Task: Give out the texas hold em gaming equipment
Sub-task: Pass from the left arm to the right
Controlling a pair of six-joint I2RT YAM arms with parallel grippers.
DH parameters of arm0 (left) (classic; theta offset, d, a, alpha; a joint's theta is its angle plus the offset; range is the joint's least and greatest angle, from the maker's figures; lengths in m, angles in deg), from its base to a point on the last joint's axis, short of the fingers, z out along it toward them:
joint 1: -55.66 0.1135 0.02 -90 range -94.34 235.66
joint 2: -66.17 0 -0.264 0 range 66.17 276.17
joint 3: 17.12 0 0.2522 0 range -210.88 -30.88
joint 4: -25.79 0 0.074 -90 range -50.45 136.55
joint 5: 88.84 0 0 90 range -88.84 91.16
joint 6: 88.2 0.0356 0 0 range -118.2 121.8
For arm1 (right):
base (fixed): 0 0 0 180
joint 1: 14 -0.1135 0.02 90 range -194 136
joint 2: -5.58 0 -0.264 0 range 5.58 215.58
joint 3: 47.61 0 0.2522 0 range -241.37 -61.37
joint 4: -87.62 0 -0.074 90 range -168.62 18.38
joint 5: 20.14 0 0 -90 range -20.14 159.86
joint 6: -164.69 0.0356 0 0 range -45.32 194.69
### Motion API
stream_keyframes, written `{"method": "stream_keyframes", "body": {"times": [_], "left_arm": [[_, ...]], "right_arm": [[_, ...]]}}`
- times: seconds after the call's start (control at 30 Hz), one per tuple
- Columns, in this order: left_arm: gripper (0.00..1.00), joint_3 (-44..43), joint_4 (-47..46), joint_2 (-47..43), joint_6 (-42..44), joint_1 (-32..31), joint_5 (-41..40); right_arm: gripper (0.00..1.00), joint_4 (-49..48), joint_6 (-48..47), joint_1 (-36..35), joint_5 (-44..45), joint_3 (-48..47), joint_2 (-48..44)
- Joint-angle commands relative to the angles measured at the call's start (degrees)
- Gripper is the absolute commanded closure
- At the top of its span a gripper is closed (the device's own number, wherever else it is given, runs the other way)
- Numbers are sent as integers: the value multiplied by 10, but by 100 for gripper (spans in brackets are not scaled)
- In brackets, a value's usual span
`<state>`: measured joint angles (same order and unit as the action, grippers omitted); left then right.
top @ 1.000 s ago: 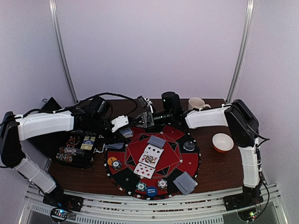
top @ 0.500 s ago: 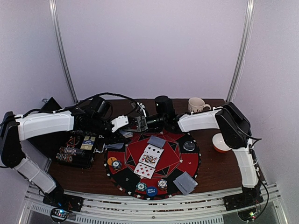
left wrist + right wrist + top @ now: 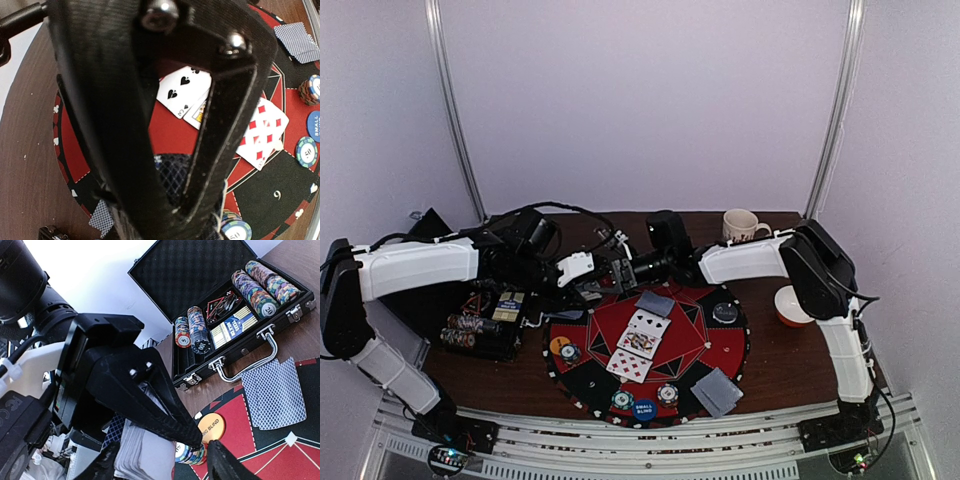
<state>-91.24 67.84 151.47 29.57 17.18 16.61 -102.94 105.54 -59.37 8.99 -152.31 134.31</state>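
Left gripper (image 3: pixel 590 283): closed on a deck of cards (image 3: pixel 134 452), held over the far left rim of the round playing mat (image 3: pixel 725 350). Right gripper (image 3: pixel 162 452): jaws apart, nothing in them, standing just beside the deck.

The right wrist view alone shows the deck's white edges under the left gripper's black fingers. Beyond lie the open chip case (image 3: pixel 225 270), an orange big blind button (image 3: pixel 212 427) and two face-down cards (image 3: pixel 273 392).

The left wrist view alone lets a spades card (image 3: pixel 182 90) and a diamonds card (image 3: pixel 262 132) be read, face up on the mat.

Overhead, the blue small blind button (image 3: pixel 644 408) lies at the near rim.

Against a second ago, the right gripper has moved left toward the deck. The right arm's elbow now covers part of the bowl (image 3: pixel 788 305). The left gripper has barely shifted
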Motion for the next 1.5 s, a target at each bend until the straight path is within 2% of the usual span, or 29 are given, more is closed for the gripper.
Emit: {"method": "stream_keyframes", "body": {"times": [0.0, 0.2, 0.4, 0.53, 0.67, 0.8, 0.93, 1.2, 1.3, 1.47], "left_arm": [[67, -6, -39, -8, 7, -3, 15], [67, -5, -39, -9, 8, -3, 11], [66, -1, -39, -4, 7, -3, 4], [47, 2, -39, -3, 8, -4, 5], [37, 7, -39, -7, 16, -4, 4], [32, 10, -39, -5, 20, -4, 3], [32, 12, -39, 1, 21, -4, -10], [24, 18, -39, 7, 27, -8, -9], [26, 21, -39, 5, 32, -10, -9], [48, 18, -39, 5, 31, -11, -11]], "right_arm": [[49, 52, -34, -2, 11, -8, 2], [85, 40, -21, -3, 3, -5, -1], [100, 44, -28, -2, 7, 10, -24], [100, 42, -32, 0, 12, 22, -40], [100, 39, -37, 1, 13, 30, -54], [100, 26, -31, 1, -1, 35, -61], [100, -6, -12, 1, -12, 51, -69], [100, -112, 62, 1, -33, 75, -72], [100, -115, 63, 1, -35, 75, -74], [100, -108, 59, 1, -33, 78, -75]]}}
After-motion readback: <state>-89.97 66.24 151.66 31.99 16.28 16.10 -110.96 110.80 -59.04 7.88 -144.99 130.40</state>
